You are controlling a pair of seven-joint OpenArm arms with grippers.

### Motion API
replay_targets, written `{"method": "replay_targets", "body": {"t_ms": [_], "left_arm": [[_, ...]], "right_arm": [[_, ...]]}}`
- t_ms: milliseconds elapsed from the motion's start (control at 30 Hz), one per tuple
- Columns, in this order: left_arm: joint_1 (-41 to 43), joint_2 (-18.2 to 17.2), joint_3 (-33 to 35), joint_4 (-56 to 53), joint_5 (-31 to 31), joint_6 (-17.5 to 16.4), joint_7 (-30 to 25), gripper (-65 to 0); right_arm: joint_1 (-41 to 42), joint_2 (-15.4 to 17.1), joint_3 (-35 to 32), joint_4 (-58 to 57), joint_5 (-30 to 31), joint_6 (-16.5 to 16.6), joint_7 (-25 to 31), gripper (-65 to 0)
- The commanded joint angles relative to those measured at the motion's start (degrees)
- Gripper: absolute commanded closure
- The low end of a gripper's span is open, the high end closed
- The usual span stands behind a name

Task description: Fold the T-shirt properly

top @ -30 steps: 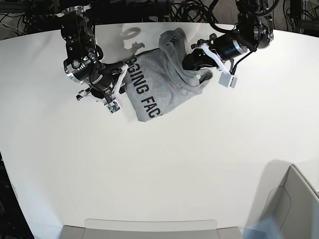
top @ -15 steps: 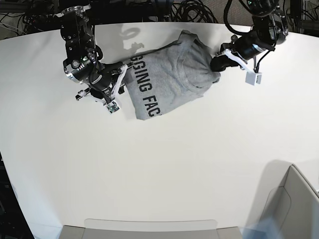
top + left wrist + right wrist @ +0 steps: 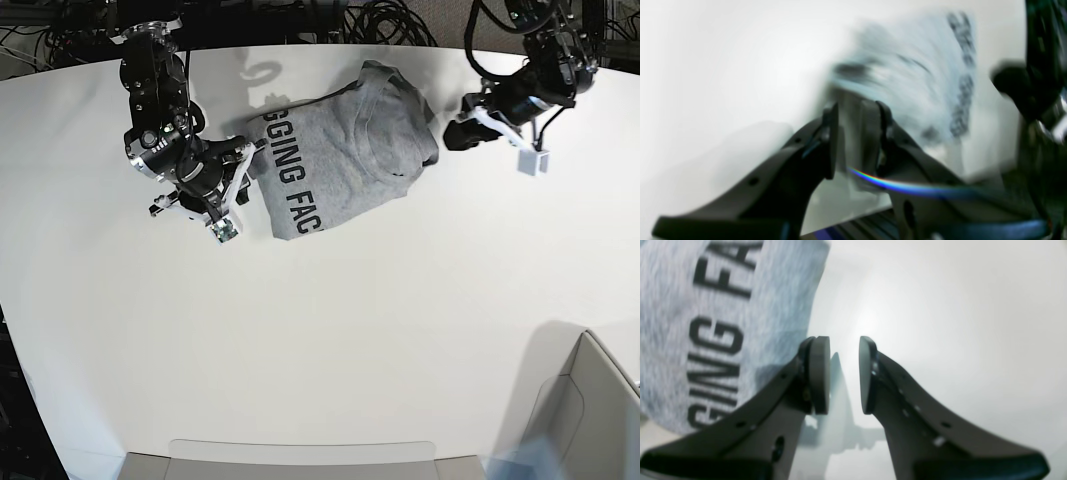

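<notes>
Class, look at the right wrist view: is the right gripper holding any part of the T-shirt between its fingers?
No. The right gripper is open with only bare table showing in the gap, and the T-shirt lies beside it.

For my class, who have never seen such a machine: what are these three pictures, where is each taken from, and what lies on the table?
A robot with two arms works at a white table. One picture looks down from above; the other two come from cameras on each wrist, looking past the tool. A grey T-shirt with black lettering lies partly folded. The right tool is open beside the shirt's lettered edge, holding nothing. The left tool is off the shirt's other side; its own picture is blurred, with a gap showing between its fingers.
</notes>
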Motion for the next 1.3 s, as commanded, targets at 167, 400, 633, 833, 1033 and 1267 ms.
{"method": "replay_targets", "body": {"t_ms": [167,400,633,833,1033,1267], "left_arm": [[0.4,-0.4,-7.3,4.0,-4.2,-0.6,0.2,-10.6],[0.1,-0.7,11.8,7.6,-13.6,-0.6,4.2,0.0],[-1.9,-4.1,28.6,7.4,-10.5,-0.6,1.9,0.0],[-5.2,-5.4,45.2,5.9,7.3,-0.5,1.2,0.0],[-5.4,-5.4,48.2,1.0,14.1,-0.6,0.3,0.0],[-8.8,-5.4,47.7,-8.9,21.3,-0.3,-2.7,0.0]], "right_arm": [[2.5,0.3,0.3,0.8,0.0,0.0,1.1,-9.4],[2.5,-0.1,7.7,-5.3,0.0,0.0,1.1,0.0],[1.3,1.7,9.5,-10.0,0.0,0.0,1.0,0.0],[1.3,3.5,0.4,-12.5,0.2,0.0,1.1,0.0],[1.5,3.5,-8.3,-12.7,0.1,0.0,1.1,0.0],[1.6,4.4,-19.5,-12.8,0.3,0.0,1.1,0.0]]}}
